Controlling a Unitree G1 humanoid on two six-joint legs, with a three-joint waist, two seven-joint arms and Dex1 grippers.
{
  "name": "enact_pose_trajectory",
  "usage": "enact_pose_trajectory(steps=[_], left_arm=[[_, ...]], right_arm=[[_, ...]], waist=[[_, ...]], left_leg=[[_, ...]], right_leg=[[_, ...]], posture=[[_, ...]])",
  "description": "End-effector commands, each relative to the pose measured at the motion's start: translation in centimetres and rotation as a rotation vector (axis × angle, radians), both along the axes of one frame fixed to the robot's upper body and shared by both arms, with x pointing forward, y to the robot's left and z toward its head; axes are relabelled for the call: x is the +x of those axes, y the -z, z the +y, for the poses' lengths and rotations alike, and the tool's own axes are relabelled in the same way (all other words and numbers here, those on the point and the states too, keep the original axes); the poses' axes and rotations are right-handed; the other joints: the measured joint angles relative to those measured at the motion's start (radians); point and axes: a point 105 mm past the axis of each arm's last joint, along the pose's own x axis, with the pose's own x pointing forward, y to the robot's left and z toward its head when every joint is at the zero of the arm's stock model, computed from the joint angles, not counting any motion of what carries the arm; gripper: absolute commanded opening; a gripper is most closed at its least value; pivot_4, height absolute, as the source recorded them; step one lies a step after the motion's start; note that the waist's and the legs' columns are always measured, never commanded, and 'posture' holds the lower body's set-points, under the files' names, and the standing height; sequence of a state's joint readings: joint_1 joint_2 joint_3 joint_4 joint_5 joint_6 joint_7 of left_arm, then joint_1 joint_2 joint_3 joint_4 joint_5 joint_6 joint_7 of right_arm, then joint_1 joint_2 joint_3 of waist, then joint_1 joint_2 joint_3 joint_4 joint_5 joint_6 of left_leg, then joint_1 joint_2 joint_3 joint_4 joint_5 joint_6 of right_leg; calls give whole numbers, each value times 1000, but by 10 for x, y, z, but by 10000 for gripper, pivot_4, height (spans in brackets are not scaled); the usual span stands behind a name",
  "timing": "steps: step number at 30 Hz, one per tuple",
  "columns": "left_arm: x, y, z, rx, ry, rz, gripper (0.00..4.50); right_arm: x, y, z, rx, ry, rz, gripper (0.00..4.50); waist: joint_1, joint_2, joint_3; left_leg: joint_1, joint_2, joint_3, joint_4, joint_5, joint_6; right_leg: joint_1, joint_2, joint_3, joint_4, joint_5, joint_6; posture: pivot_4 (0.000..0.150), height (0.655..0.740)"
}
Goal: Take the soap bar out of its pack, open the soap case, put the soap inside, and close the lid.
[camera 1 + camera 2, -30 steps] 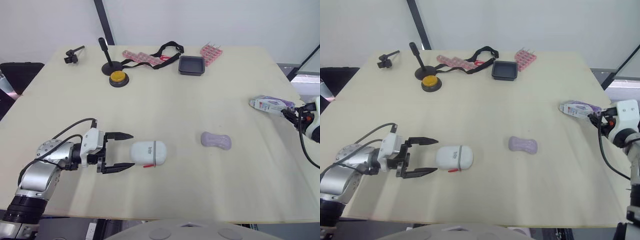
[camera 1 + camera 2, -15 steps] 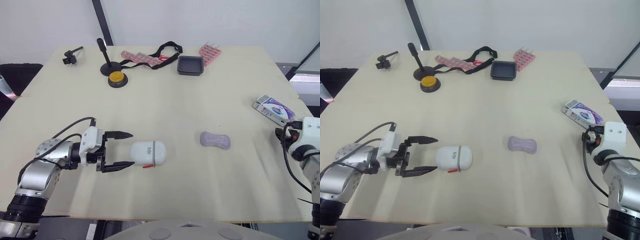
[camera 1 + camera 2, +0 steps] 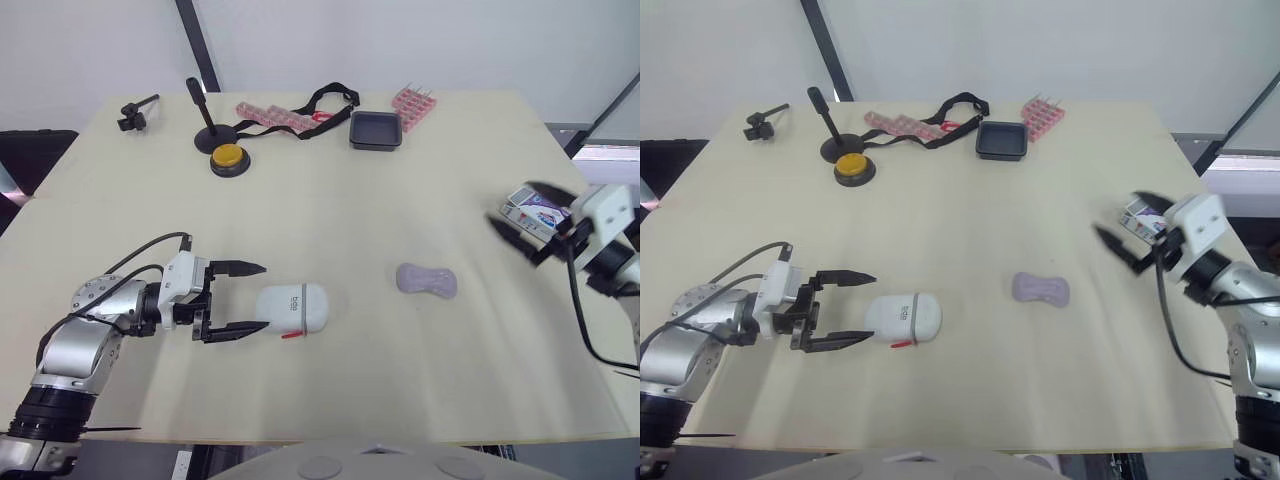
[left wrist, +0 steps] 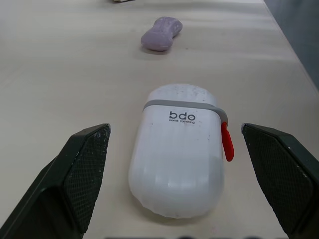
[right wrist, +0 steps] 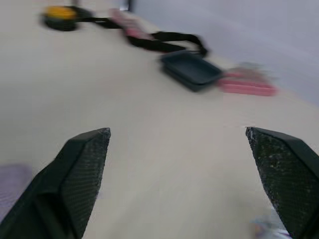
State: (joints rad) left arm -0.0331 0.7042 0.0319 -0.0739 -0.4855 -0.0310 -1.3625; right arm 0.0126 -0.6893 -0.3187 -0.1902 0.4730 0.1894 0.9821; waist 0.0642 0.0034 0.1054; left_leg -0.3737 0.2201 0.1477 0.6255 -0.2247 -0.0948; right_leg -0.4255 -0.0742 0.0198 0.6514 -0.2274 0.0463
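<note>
- Left gripper (image 3: 249,297) is spread wide, its fingers flanking the shut soap case (image 3: 292,308) without touching it; I judge it staged to steady the case.
- Right gripper (image 5: 177,137) is spread and empty, just beside the pack (image 3: 535,208).
- Soap bar (image 3: 427,280) lies bare between the two grippers, within reach of either.

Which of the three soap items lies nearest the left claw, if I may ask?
The white soap case, just before the left claw; bar and pack lie farther away.
</note>
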Motion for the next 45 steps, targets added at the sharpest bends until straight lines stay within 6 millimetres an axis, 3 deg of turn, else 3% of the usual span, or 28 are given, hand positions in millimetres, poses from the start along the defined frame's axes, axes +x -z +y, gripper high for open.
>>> enact_pose_trajectory(steps=[1,6,11,20,32,45], left_arm=[[0,-6,-1,22,32,-36,45000],[-2,-2,-6,63,90,-28,45000],[2,3,-13,106,120,-26,45000],[8,13,-20,202,117,-50,45000],[15,31,-24,275,99,-132,45000],[26,29,-32,230,63,-179,45000]], right_arm=[[-25,4,20,-76,-252,30,44795],[-54,32,25,-151,-496,146,44795],[-57,43,22,-158,-548,166,44795],[-44,44,25,-179,-480,130,44795],[-47,45,29,-181,-472,131,44795],[-51,46,22,-146,-434,148,44795]], waist=[[3,0,0],[4,0,0],[5,0,0],[7,0,0],[8,0,0],[9,-1,0]], left_leg=[[0,0,0,0,0,0],[-1,0,0,1,0,1],[-1,0,1,2,0,3],[-1,0,0,4,0,5],[-1,0,0,4,0,5],[-1,0,0,4,0,5]], right_leg=[[0,0,0,0,0,0],[0,0,-1,1,0,0],[0,-1,-2,1,0,0],[-1,-2,-3,2,0,-1],[-1,-2,-2,2,0,-1],[-1,-2,-2,2,0,-1]], posture=[[1500,7291],[1500,7291],[1500,7291],[1500,7291],[1500,7291],[1500,7291]])
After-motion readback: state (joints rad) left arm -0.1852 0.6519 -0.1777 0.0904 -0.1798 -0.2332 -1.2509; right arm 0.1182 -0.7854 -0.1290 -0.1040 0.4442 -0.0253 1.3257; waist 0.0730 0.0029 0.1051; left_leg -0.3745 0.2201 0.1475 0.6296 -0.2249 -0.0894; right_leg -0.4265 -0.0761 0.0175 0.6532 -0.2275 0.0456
